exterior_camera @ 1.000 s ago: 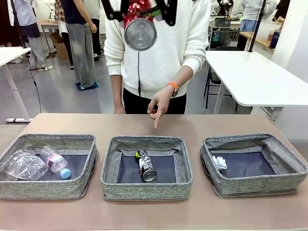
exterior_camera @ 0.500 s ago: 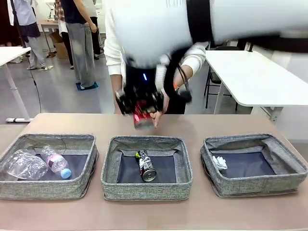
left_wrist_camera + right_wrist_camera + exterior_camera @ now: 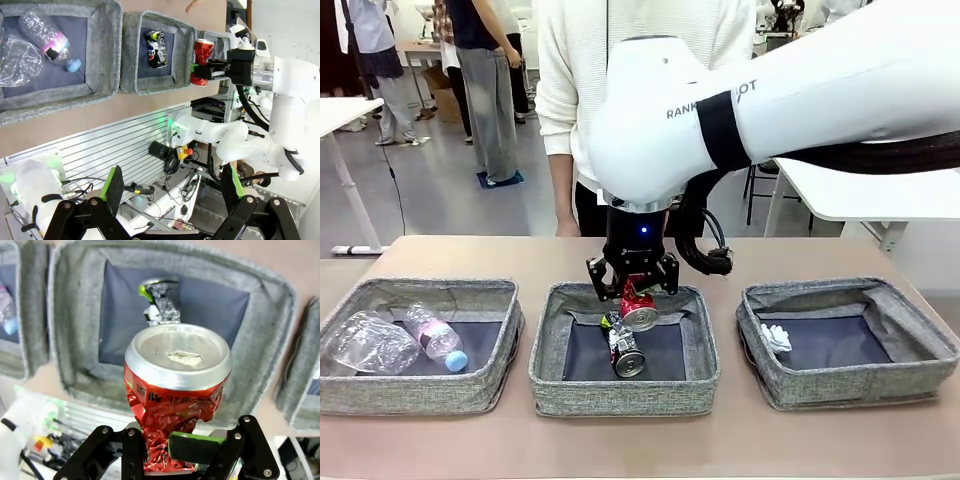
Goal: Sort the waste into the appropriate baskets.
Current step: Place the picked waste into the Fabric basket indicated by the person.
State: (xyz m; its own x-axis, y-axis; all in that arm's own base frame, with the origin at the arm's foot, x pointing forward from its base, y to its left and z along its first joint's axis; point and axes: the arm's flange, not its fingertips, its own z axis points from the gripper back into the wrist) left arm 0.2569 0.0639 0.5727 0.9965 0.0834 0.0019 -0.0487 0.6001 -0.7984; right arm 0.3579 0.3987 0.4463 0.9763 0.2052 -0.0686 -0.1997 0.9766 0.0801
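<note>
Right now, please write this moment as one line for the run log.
stage: drop pending | right gripper: shut on red can, above middle basket | left gripper: open, holding nothing | black-silver can: lying in middle basket

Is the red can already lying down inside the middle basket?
No, the right gripper holds the crushed red can above the middle basket, where a black-silver can lies.
</note>
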